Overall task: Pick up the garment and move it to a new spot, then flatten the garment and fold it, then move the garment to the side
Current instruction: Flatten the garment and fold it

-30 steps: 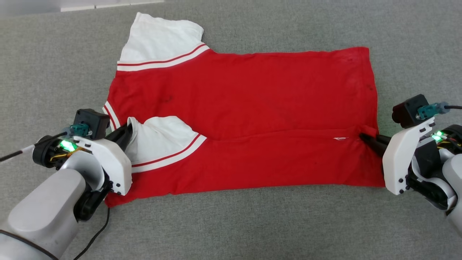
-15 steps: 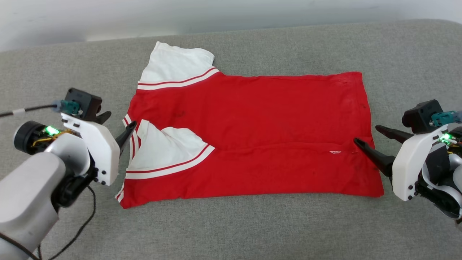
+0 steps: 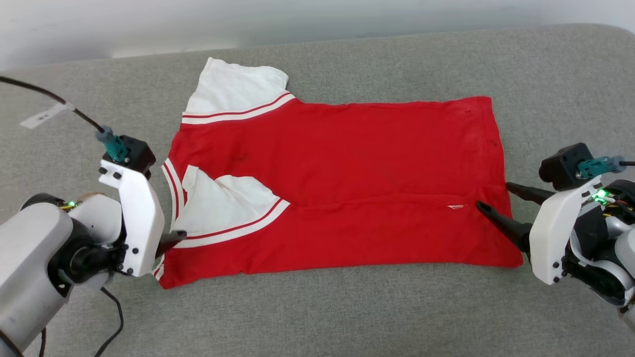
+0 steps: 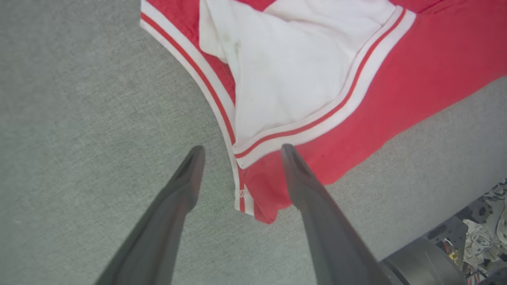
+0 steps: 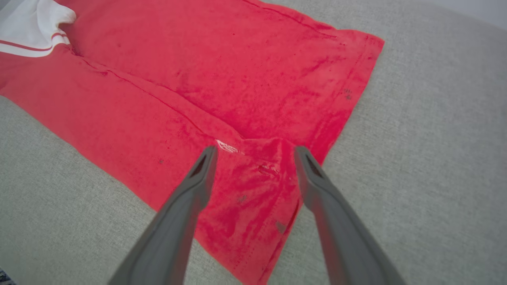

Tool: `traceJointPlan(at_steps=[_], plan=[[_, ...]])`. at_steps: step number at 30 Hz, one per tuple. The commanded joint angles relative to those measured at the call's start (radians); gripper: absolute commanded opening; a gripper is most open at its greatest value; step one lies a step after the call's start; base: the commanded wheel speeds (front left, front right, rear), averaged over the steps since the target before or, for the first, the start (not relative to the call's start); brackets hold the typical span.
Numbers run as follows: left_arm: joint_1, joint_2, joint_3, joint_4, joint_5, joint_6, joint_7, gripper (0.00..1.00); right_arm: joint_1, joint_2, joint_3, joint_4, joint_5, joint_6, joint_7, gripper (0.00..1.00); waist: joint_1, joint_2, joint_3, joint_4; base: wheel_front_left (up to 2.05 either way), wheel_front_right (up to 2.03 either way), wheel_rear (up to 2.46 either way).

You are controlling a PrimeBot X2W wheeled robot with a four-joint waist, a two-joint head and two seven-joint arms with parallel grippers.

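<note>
Red jersey garment (image 3: 342, 168) with white striped-trim sleeves, flat on grey fabric surface, near long edge folded inward

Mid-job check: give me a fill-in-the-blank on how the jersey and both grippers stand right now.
1. The left gripper and the right gripper both have their jaws ____.
2. The red jersey lies on a ____ fabric surface.
3. The near sleeve, folded onto the red body, is coloured ____.

Missing words: open; grey; white.
</note>
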Motion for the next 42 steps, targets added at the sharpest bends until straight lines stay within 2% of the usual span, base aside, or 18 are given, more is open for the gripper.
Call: traceJointPlan(at_steps=[1, 7, 14, 16, 22, 23, 27, 28, 33, 42], plan=[[0.002, 0.003, -0.009, -0.004, -0.014, 0.005, 0.028, 1.00, 0.005, 0.007, 0.003, -0.005, 0.010, 0.000, 0.007, 1.00, 0.0000, 0.0000, 0.008, -0.006, 0.00, 0.00, 0.00], [0.026, -0.003, -0.062, 0.031, -0.025, 0.012, 0.128, 1.00, -0.018, 0.021, 0.013, 0.009, 0.021, 0.000, 0.025, 1.00, 0.0000, 0.0000, 0.030, -0.023, 0.00, 0.00, 0.00], [0.073, -0.041, -0.108, 0.099, -0.018, -0.012, 0.132, 1.00, -0.045, 0.035, 0.037, 0.033, 0.028, 0.000, 0.017, 1.00, 0.0000, 0.0000, 0.039, -0.038, 0.00, 0.00, 0.00], [0.079, -0.055, -0.115, 0.123, -0.018, -0.032, 0.118, 0.00, -0.067, 0.024, 0.050, 0.040, 0.030, 0.000, 0.014, 1.00, 0.0000, 0.0000, 0.025, -0.040, 0.00, 0.00, 0.00], [0.048, -0.034, -0.106, 0.097, 0.012, -0.063, 0.081, 0.00, -0.130, -0.028, 0.036, 0.037, 0.034, -0.001, 0.042, 1.00, 0.0000, 0.0000, -0.012, -0.030, 0.00, 0.00, 0.00], [0.041, -0.020, -0.094, 0.076, 0.014, -0.067, 0.066, 0.00, -0.158, -0.072, 0.049, 0.021, 0.049, -0.001, 0.101, 1.00, 0.0000, 0.0000, -0.029, -0.021, 0.00, 0.00, 0.00], [0.034, -0.009, -0.080, 0.036, 0.019, -0.065, 0.044, 0.00, -0.190, -0.130, 0.094, -0.005, 0.107, -0.001, 0.245, 1.00, 0.0000, 0.0000, -0.043, -0.014, 0.00, 0.00, 0.00], [0.022, 0.002, -0.072, 0.003, 0.025, -0.059, 0.037, 0.00, -0.201, -0.161, 0.134, -0.016, 0.142, -0.001, 0.348, 1.00, 0.0000, 0.0000, -0.042, -0.006, 0.00, 0.00, 0.00], [0.011, -0.002, -0.076, -0.046, 0.039, -0.053, 0.043, 0.00, -0.185, -0.158, 0.178, 0.010, 0.193, -0.001, 0.451, 1.00, 0.0000, 0.0000, -0.020, 0.008, 0.00, 0.00, 0.00], [-0.002, -0.012, -0.080, -0.077, 0.060, -0.047, 0.037, 0.00, -0.143, -0.067, 0.197, 0.128, 0.216, 0.000, 0.423, 1.00, 0.0000, 0.0000, 0.034, 0.025, 0.00, 0.00, 0.00]])
